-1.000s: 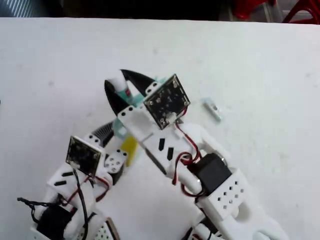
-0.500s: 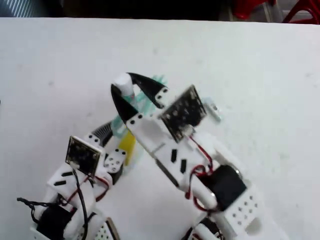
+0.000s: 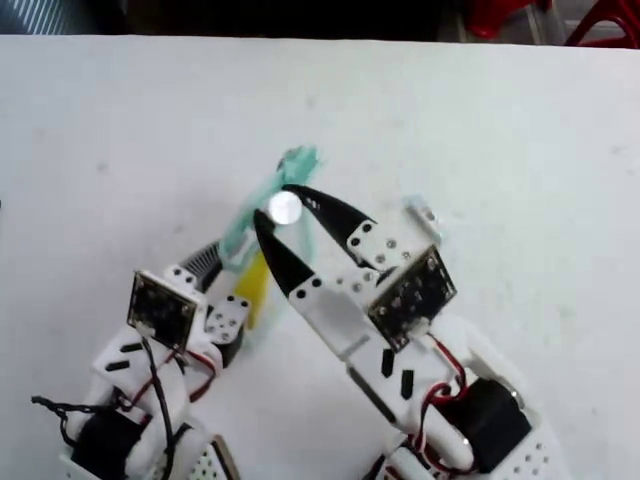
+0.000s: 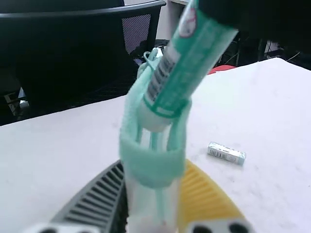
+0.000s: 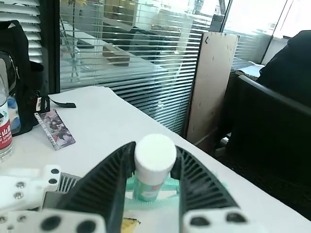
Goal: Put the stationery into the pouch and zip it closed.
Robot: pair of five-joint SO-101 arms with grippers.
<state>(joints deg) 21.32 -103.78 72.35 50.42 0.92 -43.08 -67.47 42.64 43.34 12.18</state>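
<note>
Glue stick (image 4: 182, 68), near upright, cap up, clamped in right jaws while left jaws pinch pouch (image 4: 153, 165).

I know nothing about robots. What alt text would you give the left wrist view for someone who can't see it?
A green-and-white tube, held from above by a dark claw, pokes down into the open top of a teal pouch. A grey-and-yellow claw grips the pouch upright; a small packet lies on the white table.

Right fingers (image 3: 325, 208) drew back toward base; glue stick (image 3: 285, 208) (cap up) now tipped into pouch (image 3: 243, 218) mouth.
</note>
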